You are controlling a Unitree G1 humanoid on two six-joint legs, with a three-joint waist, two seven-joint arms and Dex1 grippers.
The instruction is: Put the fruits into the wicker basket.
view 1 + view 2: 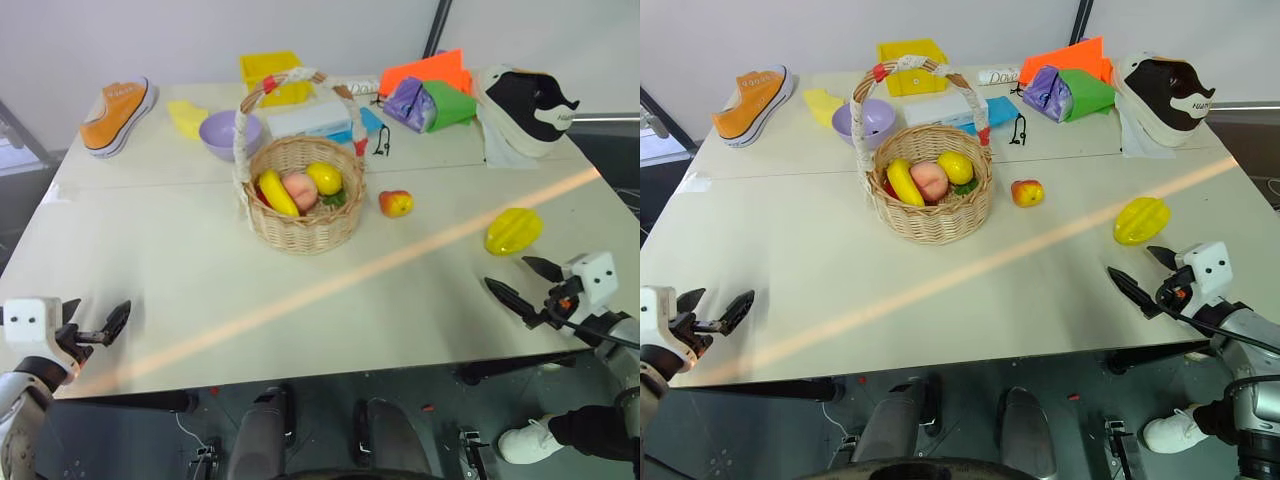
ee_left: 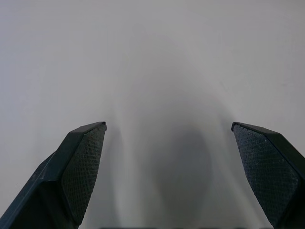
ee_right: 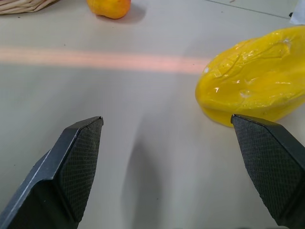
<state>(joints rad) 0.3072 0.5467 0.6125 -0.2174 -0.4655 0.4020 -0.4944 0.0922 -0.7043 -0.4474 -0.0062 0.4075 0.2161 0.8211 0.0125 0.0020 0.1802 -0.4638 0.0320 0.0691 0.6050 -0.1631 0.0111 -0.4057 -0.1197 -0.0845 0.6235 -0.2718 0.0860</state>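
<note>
Starfruit (image 1: 514,230) lies beside right tool (image 1: 522,281) (fingers spread).

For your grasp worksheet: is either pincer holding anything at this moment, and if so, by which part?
Nothing is held. The left pincer and right pincer are both open and empty; the starfruit lies on the table, ungripped.

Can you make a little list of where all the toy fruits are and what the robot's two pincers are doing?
in the basket: banana, peach, lemon
on the table, right of the basket: apple
on the table, near the right pincer: starfruit
left pincer: open, empty, over bare table near the front edge
right pincer: open, empty, just short of the starfruit
fruits left to put in: two
</note>
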